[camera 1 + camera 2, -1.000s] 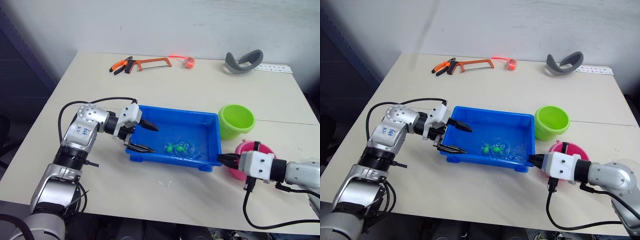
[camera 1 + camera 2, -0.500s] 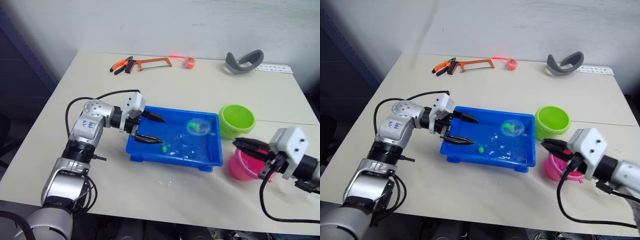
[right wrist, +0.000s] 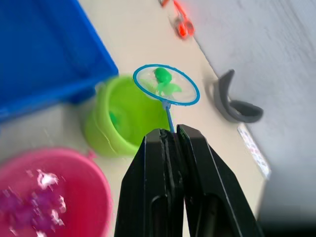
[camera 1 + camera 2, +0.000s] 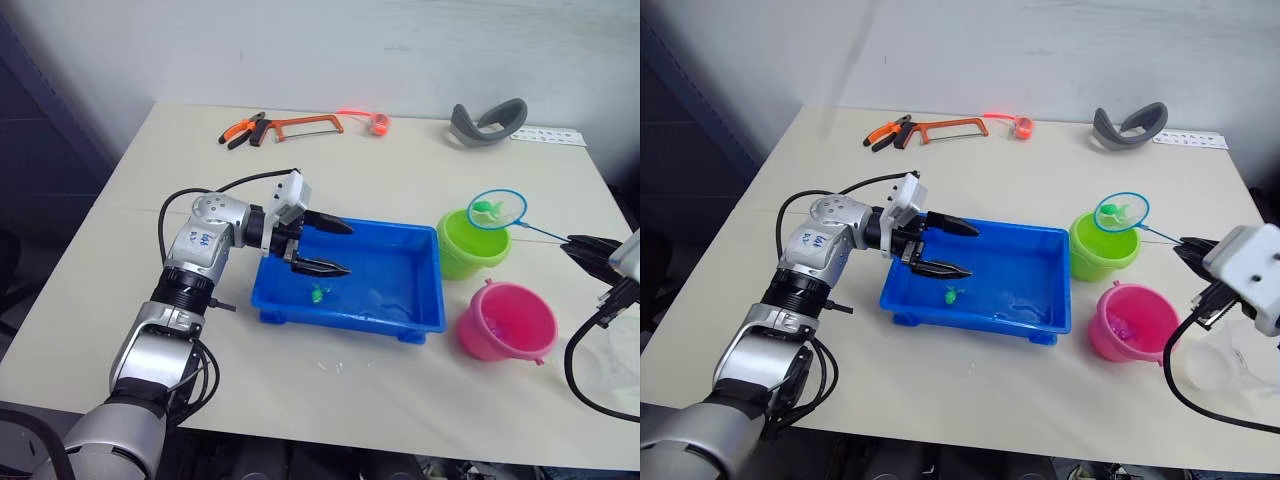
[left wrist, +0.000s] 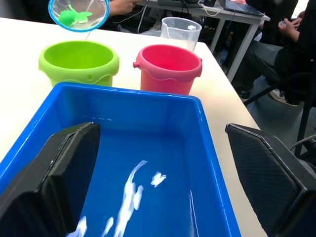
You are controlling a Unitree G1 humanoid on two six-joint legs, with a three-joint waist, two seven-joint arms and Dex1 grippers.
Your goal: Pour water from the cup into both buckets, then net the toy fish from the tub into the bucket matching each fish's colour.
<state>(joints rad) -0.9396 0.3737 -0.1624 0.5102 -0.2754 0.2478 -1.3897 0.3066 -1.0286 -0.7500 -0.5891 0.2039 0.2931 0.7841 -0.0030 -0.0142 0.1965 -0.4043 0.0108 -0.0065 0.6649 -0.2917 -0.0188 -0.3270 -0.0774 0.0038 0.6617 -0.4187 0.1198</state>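
Net (image 4: 497, 208) w/ green toy fish (image 4: 487, 209) in its mesh hangs over green bucket (image 4: 470, 243); handle clamped between right gripper (image 3: 170, 136) fingers. Pink bucket (image 4: 505, 320) sits just beside. Left gripper (image 4: 322, 247), jaws apart, is held above blue tub (image 4: 420, 305); a green fish (image 4: 319, 293) lies just under its lower finger.

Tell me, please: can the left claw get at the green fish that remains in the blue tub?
Probably yes. The left claw is open and already over the tub, and the green fish lies in the water just beside its lower finger, with nothing covering it. The net is away, above the green bucket.
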